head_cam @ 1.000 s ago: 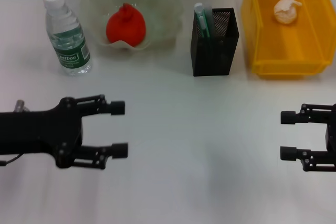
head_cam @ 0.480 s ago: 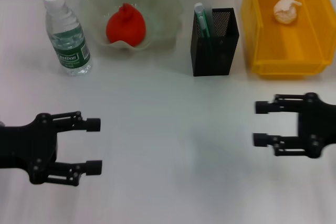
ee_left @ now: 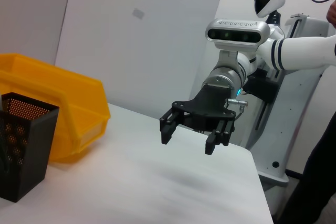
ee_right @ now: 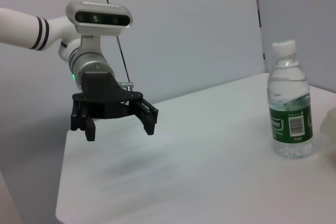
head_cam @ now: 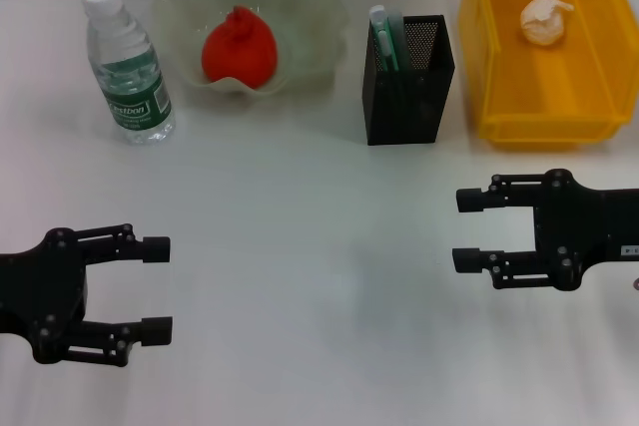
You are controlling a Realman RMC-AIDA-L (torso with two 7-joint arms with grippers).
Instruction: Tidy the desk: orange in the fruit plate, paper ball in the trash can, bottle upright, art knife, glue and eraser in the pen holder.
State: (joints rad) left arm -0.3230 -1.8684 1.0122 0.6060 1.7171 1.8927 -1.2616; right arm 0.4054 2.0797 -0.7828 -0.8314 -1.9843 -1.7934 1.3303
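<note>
Both arms shifted since a second ago: left gripper (head_cam: pixel 157 287) pulled back toward 8 o'clock of the desk, right gripper (head_cam: pixel 471 229) slid inward from the 3 o'clock edge; both have fingers spread apart and empty. Task things look sorted: orange (head_cam: pixel 239 47) sits in the fruit plate (head_cam: pixel 310 7) at 12 o'clock, bottle (head_cam: pixel 127 62) stands upright just beside the plate at 10–11 o'clock, paper ball (head_cam: pixel 544 18) lies in the trash can (head_cam: pixel 499 67) at 1–2 o'clock. Pen holder (head_cam: pixel 407 79) stands between plate and bin, with the art knife (head_cam: pixel 382 39) sticking up from it, long axis vertical; glue and eraser can't be made out inside. Key relation: every item lies farther back than both claws, well apart from them, and no loose item shows on the bare desk (head_cam: pixel 319 276) near either claw. Right gripper is nearer the holder and bin, left nearer the bottle. Judgement: task likely done, arms heading to rest.
</note>
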